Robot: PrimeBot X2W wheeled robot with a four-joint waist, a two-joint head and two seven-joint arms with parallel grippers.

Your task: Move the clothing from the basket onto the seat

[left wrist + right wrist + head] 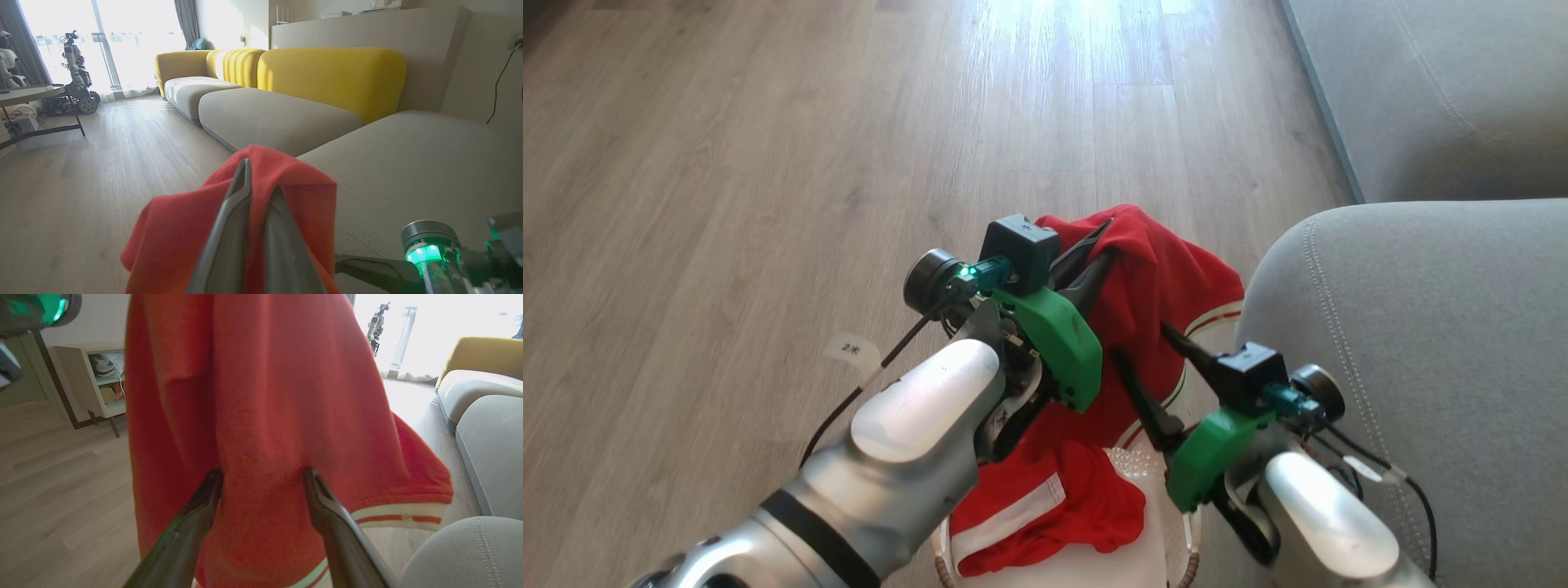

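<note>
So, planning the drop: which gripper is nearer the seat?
Right. The right gripper, jaws open, is close beside the seat; the left gripper, shut on the clothing, is farther left.

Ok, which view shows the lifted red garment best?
The head view: the garment hangs from the shut left gripper over the basket, with its striped hem visible. The left wrist view gives a close-up of the fold pinched between the fingers. The right wrist view shows a close fabric panel and hem behind the open right gripper.
</note>
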